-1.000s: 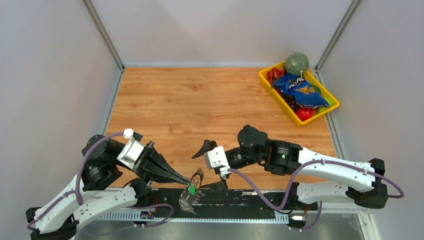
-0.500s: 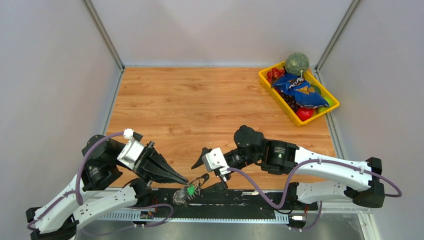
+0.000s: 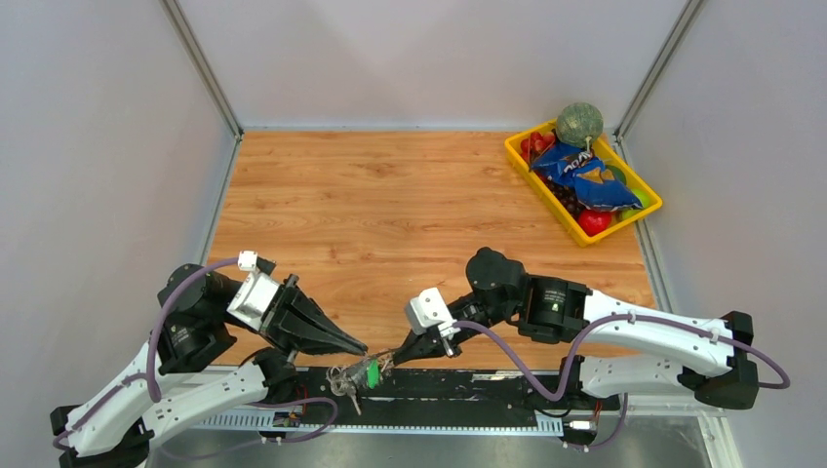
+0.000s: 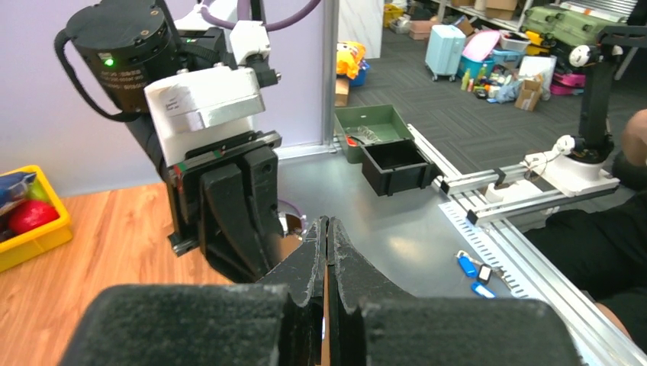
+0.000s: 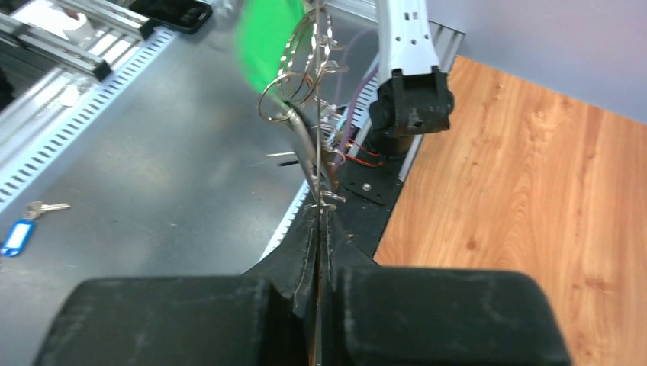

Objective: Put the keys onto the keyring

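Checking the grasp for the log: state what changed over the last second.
The right gripper stood wide open around the keyring, then closed its fingers on the hoop's thin wire. The hoop tipped flatter, and the silver keys hanging from it swung left. The left gripper stayed shut, and the green tag and yellow tray stayed put.

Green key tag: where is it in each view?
Top external: green tag at the bottom, just left of centre.
Left wrist: not in view.
Right wrist: the tag at the top edge, left of centre, blurred.
Shared landmark: wooden tabletop, in all three.
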